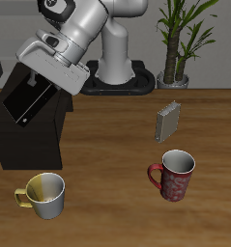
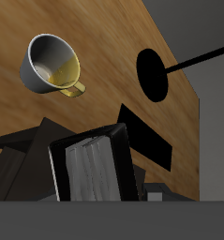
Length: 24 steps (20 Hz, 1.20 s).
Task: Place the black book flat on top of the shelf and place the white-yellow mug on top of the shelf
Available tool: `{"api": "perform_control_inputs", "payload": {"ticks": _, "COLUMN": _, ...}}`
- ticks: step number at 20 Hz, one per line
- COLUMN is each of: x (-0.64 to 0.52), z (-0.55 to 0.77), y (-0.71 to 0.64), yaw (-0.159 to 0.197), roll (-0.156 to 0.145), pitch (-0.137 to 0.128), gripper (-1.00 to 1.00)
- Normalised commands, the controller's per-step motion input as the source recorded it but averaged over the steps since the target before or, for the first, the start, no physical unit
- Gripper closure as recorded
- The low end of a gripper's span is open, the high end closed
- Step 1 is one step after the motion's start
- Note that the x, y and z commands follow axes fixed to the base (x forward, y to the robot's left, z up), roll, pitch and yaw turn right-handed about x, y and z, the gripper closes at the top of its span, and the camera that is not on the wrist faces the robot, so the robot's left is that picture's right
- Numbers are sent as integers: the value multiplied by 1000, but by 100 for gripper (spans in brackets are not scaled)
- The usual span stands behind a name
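Note:
My gripper (image 1: pixel 37 87) is shut on the black book (image 1: pixel 25 98) and holds it tilted just above the flat top of the shelf (image 1: pixel 30 145), the black-brown cabinet at the table's side. In the wrist view the black book (image 2: pixel 90 169) fills the space between the jaws, with its pale page edge facing the camera and the shelf (image 2: pixel 18 155) dark below it. The white-yellow mug (image 1: pixel 44 194) stands upright on the table in front of the shelf, near the front edge. It also shows in the wrist view (image 2: pixel 50 64), apart from the gripper.
A dark red patterned mug (image 1: pixel 173 176) stands near the front edge on the other side. A small grey ribbed book (image 1: pixel 167 121) stands upright behind it. A potted plant (image 1: pixel 175 43) and the robot's base (image 1: pixel 115 58) are at the back.

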Motion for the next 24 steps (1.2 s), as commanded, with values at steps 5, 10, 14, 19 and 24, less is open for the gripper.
{"api": "perform_control_inputs", "payload": {"ticks": 5, "x": -151, "z": 78, "y": 577, "yaw": -33, "roll": 229, "pitch": 67, "gripper": -100}}
{"api": "perform_control_inputs", "payload": {"ticks": 10, "x": -279, "z": 177, "y": 553, "yaw": -69, "roll": 184, "pitch": 5, "gripper": -100}}
{"api": "perform_control_inputs", "payload": {"ticks": 14, "x": -170, "z": 100, "y": 237, "yaw": -75, "roll": 142, "pitch": 19, "gripper": -100}}
{"api": "perform_control_inputs", "payload": {"ticks": 19, "x": -134, "z": 61, "y": -39, "yaw": -190, "roll": 137, "pitch": 23, "gripper": -100}}
{"api": "perform_control_inputs", "payload": {"ticks": 24, "x": 72, "z": 45, "y": -234, "yaw": -128, "roll": 134, "pitch": 61, "gripper": -100}}
